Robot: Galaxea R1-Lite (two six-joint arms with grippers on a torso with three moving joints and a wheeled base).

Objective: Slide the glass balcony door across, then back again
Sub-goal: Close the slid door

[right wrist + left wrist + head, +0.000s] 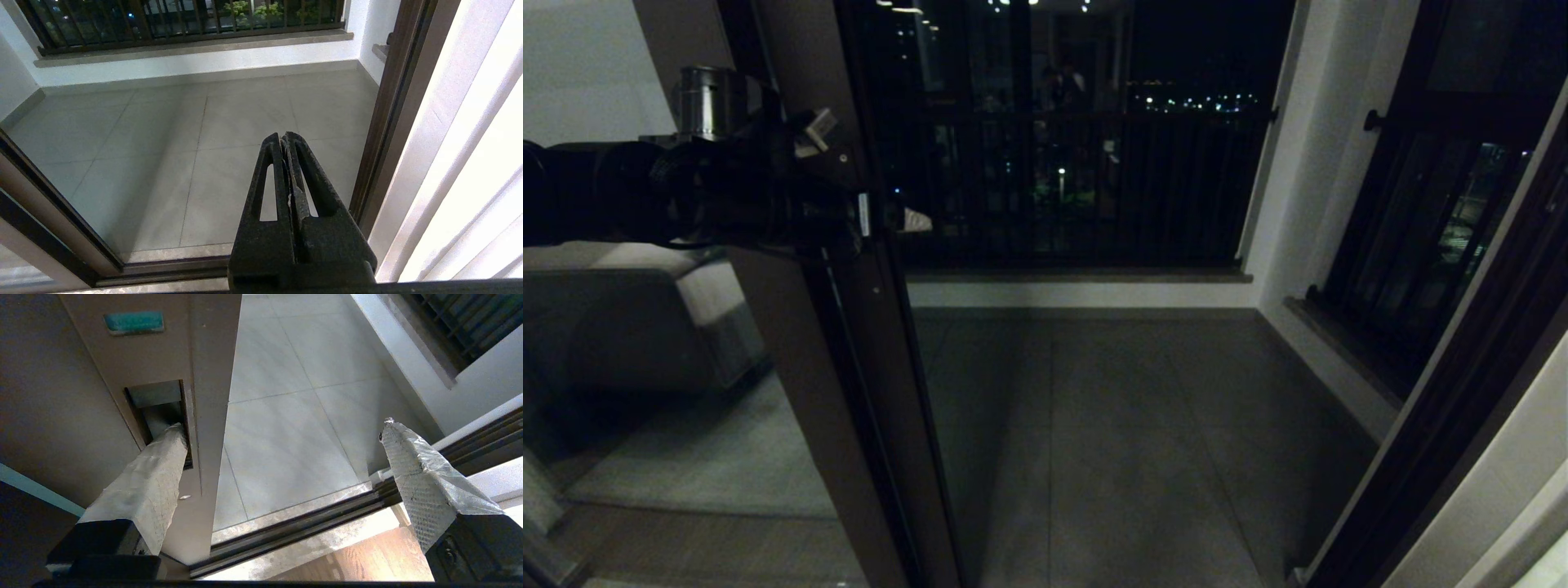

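We are looking through an open doorway onto the tiled balcony floor point(1111, 425), and we are taking the glass balcony door point(849, 392) as our landmark: it is standing at the left side of the opening, its dark brown stile running from top to bottom of the head view, with glass behind it reflecting a pale sofa.

Our left gripper point(282, 428) is reaching in level against that stile, jaws spread wide. One taped finger point(151, 477) is sitting with its tip inside the narrow recessed handle slot point(157, 404) on the stile's face (a small screw is showing just below it), while the other finger point(421, 473) is hanging in the open gap beyond the door's edge, touching nothing. Above the slot a small green patch point(134, 322) is sitting on the frame.

The floor track point(294, 531) is running out from the foot of the door across the opening.

Our right gripper point(286, 139) is hanging well away from the door, by the doorway's opposite jamb point(384, 122), its black fingers pressed together on nothing
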